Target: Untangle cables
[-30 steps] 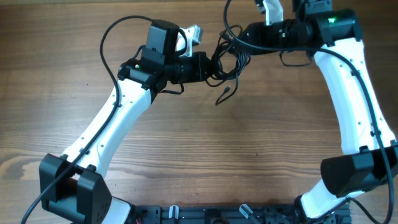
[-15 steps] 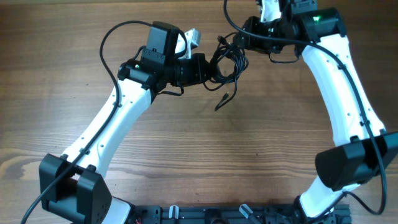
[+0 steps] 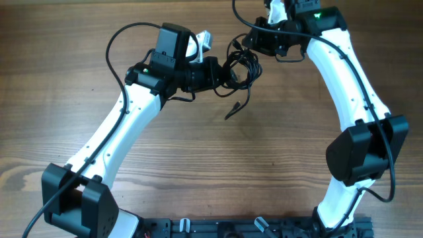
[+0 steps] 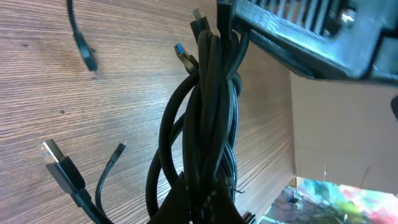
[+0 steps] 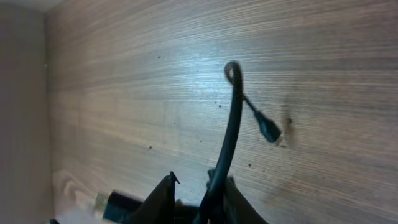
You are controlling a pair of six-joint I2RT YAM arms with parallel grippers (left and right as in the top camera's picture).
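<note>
— So, what has shifted for us in this last second?

— Our right gripper (image 3: 253, 45) has swung in toward our left gripper (image 3: 223, 71). The two now sit near each other, with the thin black cables (image 3: 239, 65) and their small plug connectors bunched between the two sets of fingertips, lifted off the brown wood-grain tabletop (image 3: 198, 165).

— Are we gripping on both sides?

— Only on the left, we judge. From the left wrist, the bundle rises straight out from between the left fingers (image 4: 179, 209), which are clamped narrow on several strands. From the right wrist, the right fingers (image 5: 159, 202) are part open around one strand that arcs away ahead of them.

— And what does that mean for the job?

— Slack, not tension. With the fingertips closer, the loops between them hang looser, and the dangling plug end (image 3: 229, 116) below the left fingertips has sagged a little lower. Nothing has come free, though. The knot looks as dense as it did, so we reckon we are early in the task, and loosened loops are only the opening for a pull.
</note>
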